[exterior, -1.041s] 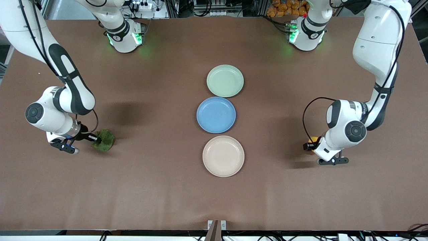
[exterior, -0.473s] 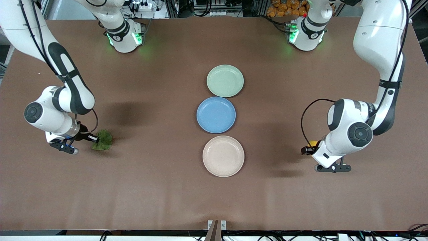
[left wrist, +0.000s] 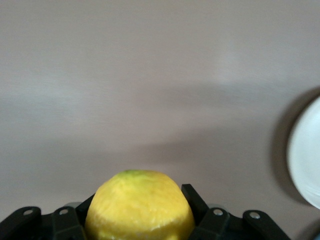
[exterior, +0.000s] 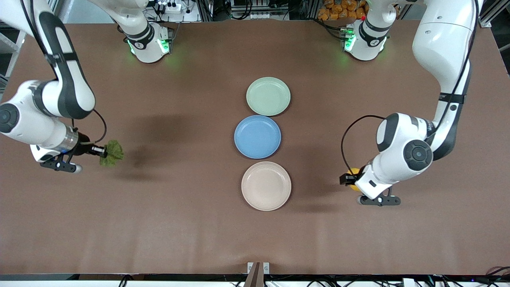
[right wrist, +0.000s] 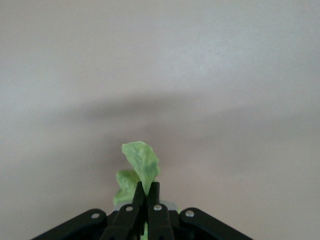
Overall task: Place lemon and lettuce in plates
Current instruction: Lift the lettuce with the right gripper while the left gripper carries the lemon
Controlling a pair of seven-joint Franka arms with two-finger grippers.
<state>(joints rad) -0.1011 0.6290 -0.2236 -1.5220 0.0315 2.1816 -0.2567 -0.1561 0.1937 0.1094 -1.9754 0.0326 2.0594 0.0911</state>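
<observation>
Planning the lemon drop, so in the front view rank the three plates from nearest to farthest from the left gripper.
Left gripper holds the lemon.
1. Beige plate, nearest the camera.
2. Blue plate, middle.
3. Green plate, nearest the bases.

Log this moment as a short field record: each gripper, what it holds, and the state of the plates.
left gripper: shut on lemon, over bare table toward the left arm's end
right gripper: shut on lettuce, over bare table toward the right arm's end
green plate: empty
pink plate: empty, nearest the camera
blue plate: empty, between them
</observation>
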